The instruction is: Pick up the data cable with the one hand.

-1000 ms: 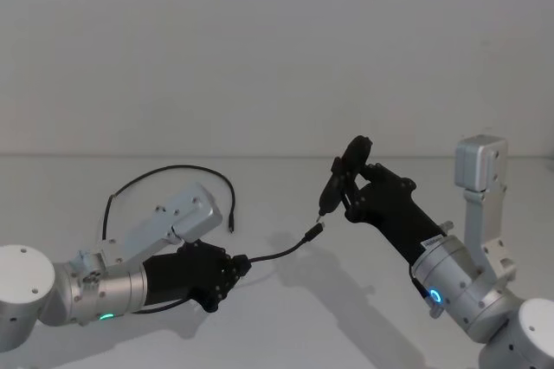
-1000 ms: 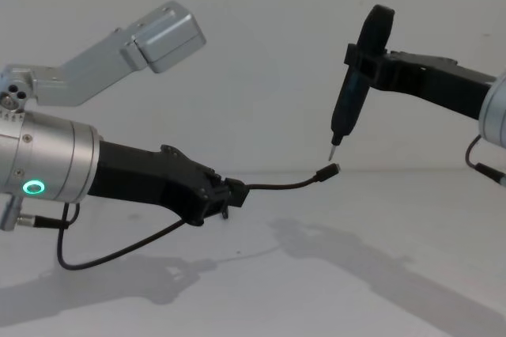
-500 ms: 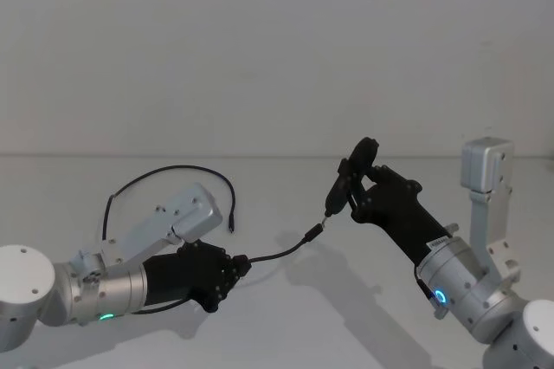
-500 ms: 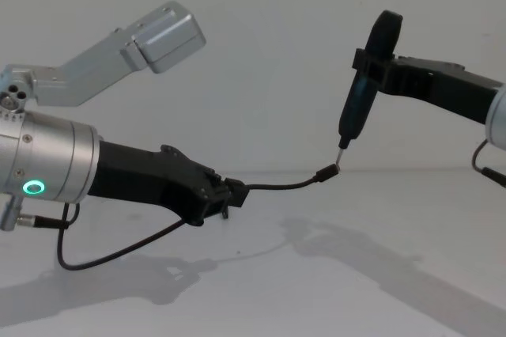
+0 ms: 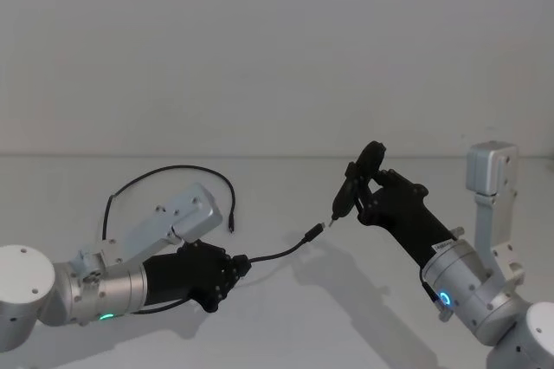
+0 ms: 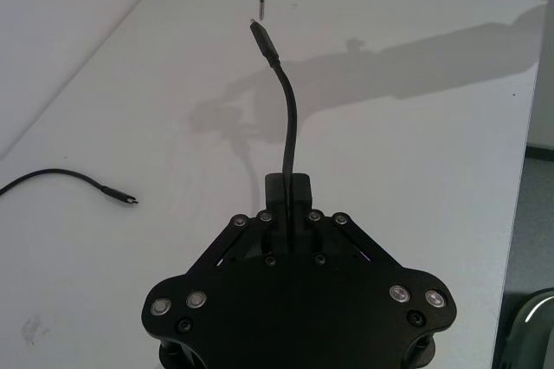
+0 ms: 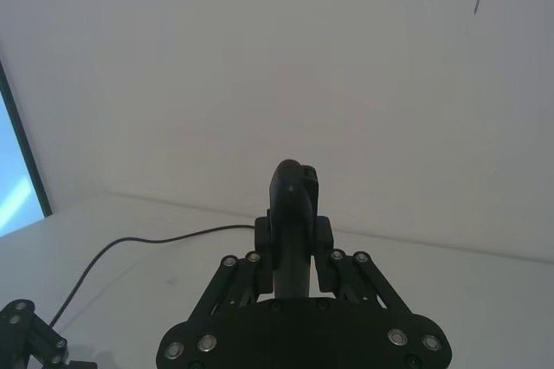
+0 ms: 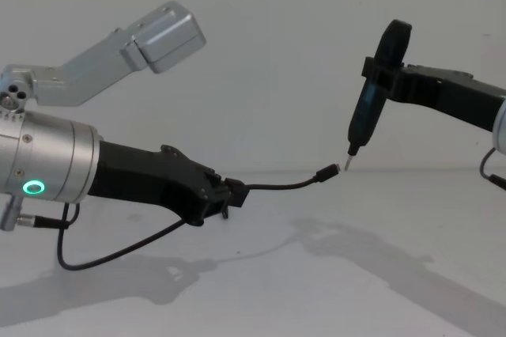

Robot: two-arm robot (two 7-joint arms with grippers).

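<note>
We see the left gripper (image 8: 225,197) low over the white table (image 8: 332,274), its two black fingers clamped on the cord of the data cable (image 8: 281,186), a short way back from one plug. From that grip a short stretch of the cable juts forward and a little upward, free of the table, and ends in a small metal-tipped connector (image 8: 329,172) held in the air. The rest of the cable runs back from the gripper — in the head view it (image 5: 164,174) loops away over the table behind the left arm, and its far plug (image 5: 231,229) lies on the surface, well apart from the gripper (image 5: 232,270). In the left wrist view the fingers (image 6: 264,222) sit tight against the thin cord, with the cable (image 6: 287,126) rising straight out from between them toward the connector (image 6: 261,38). The right gripper (image 8: 378,74) hangs higher, off to the right, and is closed around a black pen-like tool (image 8: 371,100) that points downward. The tool's thin tip (image 8: 349,158) stands just beside the raised connector, a touch above it; we cannot tell whether the two touch. In the right wrist view that gripper's fingers (image 7: 260,235) clasp the tool's dark barrel (image 7: 293,213) on both sides.
</note>
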